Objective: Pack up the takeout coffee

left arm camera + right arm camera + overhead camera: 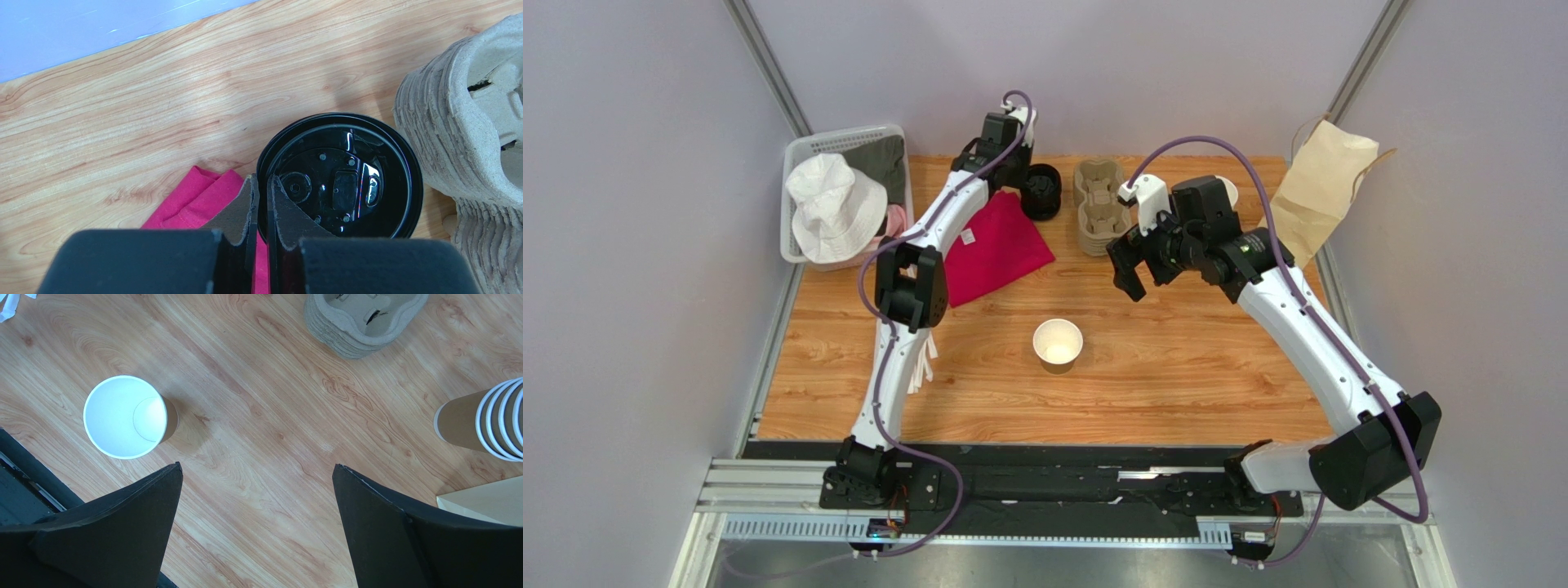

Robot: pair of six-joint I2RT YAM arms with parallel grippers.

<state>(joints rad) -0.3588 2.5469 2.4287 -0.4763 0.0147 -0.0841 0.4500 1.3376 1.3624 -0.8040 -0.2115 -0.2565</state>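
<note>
The left gripper (263,184) is out at the table's (1161,380) far edge, its fingers nearly closed and pinching the rim of a black lid (344,177) beside the red cloth (196,199). The coffee cup (1058,344) stands upright and lidless mid-table, nearer the near edge. The right gripper (258,471) hangs above the wood spread wide, holding nothing
</note>
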